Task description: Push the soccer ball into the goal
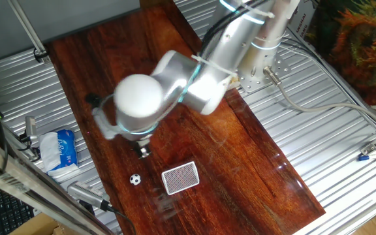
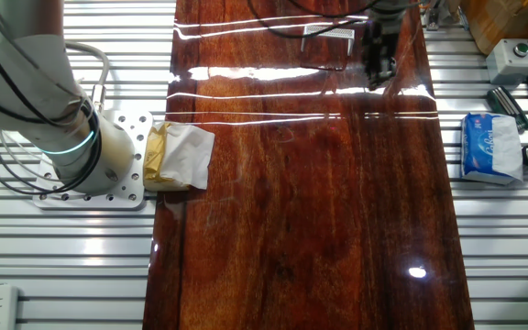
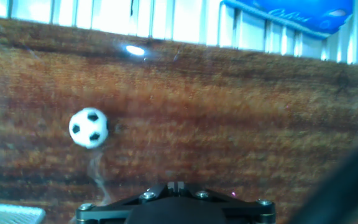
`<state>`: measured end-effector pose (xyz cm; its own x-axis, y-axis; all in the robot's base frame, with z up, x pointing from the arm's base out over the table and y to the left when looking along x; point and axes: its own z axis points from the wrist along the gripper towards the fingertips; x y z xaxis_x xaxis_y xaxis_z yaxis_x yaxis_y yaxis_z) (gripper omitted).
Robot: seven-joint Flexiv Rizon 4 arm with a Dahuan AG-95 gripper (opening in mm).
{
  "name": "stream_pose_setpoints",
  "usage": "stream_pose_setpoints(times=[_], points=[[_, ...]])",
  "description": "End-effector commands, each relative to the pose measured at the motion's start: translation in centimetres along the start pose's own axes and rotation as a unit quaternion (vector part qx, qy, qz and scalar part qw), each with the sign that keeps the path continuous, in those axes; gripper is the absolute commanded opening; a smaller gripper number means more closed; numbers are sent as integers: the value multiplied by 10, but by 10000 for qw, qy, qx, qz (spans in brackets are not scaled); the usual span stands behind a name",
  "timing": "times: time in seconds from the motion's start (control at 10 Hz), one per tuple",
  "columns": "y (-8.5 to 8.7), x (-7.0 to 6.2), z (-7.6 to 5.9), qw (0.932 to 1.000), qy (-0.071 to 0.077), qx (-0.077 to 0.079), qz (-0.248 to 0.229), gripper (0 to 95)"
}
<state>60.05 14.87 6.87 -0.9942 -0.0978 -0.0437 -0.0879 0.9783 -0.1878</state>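
The soccer ball [image 1: 134, 179] is a tiny white ball with black patches on the wooden board, just left of the goal [image 1: 181, 177], a small white-framed netted box lying near the board's front end. My gripper [image 1: 142, 151] hangs low over the board, just behind and slightly right of the ball, not touching it. In the hand view the ball [image 3: 89, 127] lies ahead and to the left of my gripper [image 3: 176, 185], whose fingertips are pressed together with nothing between them. A corner of the goal [image 3: 5, 213] shows at the bottom left. In the other fixed view the goal [image 2: 326, 33] and gripper [image 2: 379, 66] are at the far end; the ball is hidden.
A blue-and-white tissue packet [image 1: 61, 149] lies on the metal slats left of the board, right of it in the other fixed view [image 2: 491, 147]. A yellow-and-white cloth [image 2: 177, 156] sits by the arm's base [image 2: 90, 170]. The board's edge [image 1: 109, 196] runs close to the ball's left.
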Motion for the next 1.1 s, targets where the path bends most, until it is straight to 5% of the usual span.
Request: stream_pose_setpoints(times=[0.1,0.4,0.7,1.1], points=[[3,-15,-7,10000,-50,-40,40,0],[4,-32,-23,9998,-106,-178,32,0],[13,-48,-41,9985,-146,-515,140,0],[24,-56,-38,9963,-261,-779,252,0]])
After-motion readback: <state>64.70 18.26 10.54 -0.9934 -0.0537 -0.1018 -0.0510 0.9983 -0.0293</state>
